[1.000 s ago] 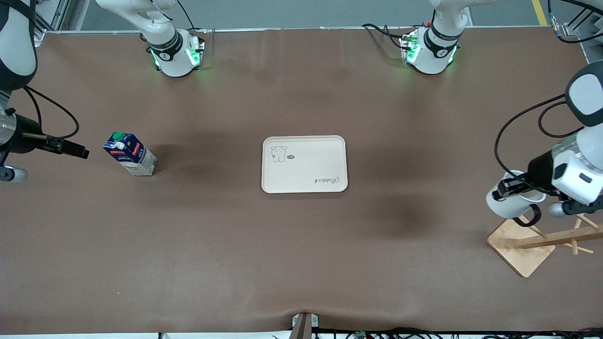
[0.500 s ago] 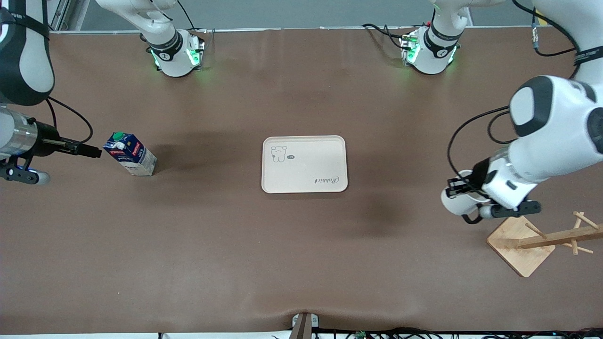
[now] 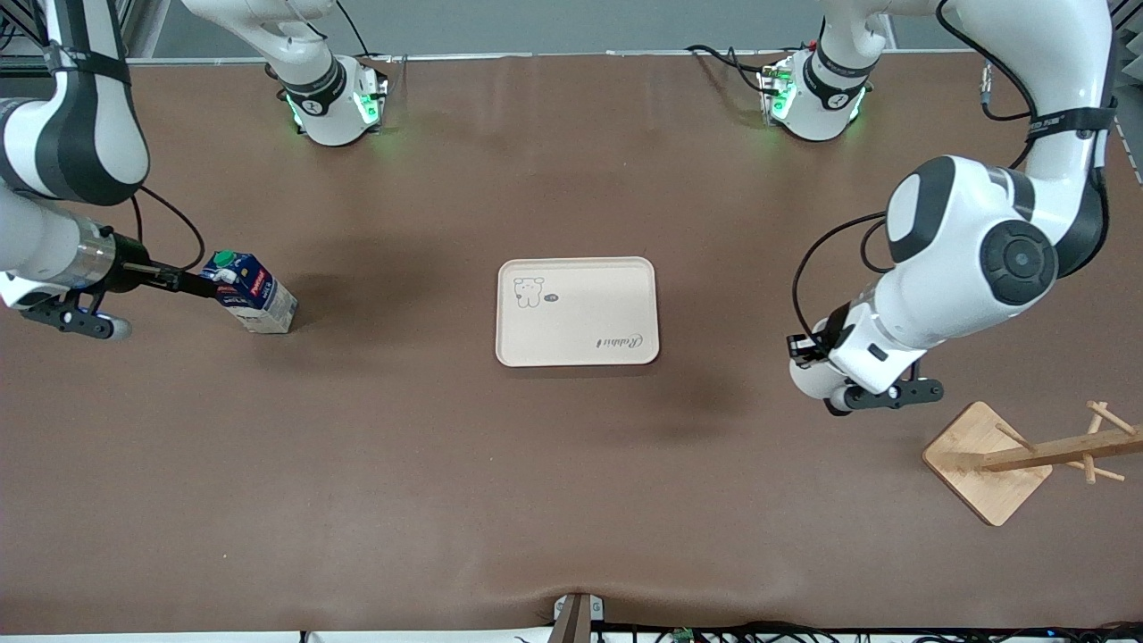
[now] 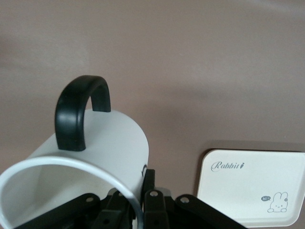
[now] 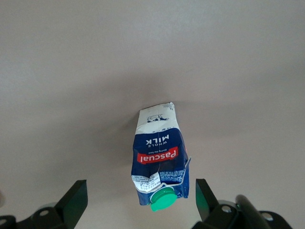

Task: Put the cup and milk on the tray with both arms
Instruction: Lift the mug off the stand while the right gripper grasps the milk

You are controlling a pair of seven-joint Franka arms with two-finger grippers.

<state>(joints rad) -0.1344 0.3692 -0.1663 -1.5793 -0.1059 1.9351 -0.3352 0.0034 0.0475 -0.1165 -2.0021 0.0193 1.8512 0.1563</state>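
The milk (image 3: 253, 304) stands upright on the table toward the right arm's end. My right gripper (image 3: 204, 282) is open at the carton's top. In the right wrist view the milk (image 5: 158, 157) has its green cap (image 5: 162, 199) between the spread fingers (image 5: 76, 200), which do not touch it. My left gripper (image 3: 809, 351) is shut on the cup (image 3: 806, 382) and holds it over bare table between the tray (image 3: 577, 348) and the wooden rack. In the left wrist view the left gripper (image 4: 142, 188) pinches the wall of the cup (image 4: 109, 143), handle up, and the tray (image 4: 238, 195) shows too.
A wooden mug rack (image 3: 1018, 455) with pegs lies on its square base near the left arm's end, nearer to the front camera than the tray. The two green-lit arm bases (image 3: 335, 103) stand at the table's back edge.
My left gripper has carried the cup away from the wooden rack toward the tray. My right gripper has moved in to the top of the milk.
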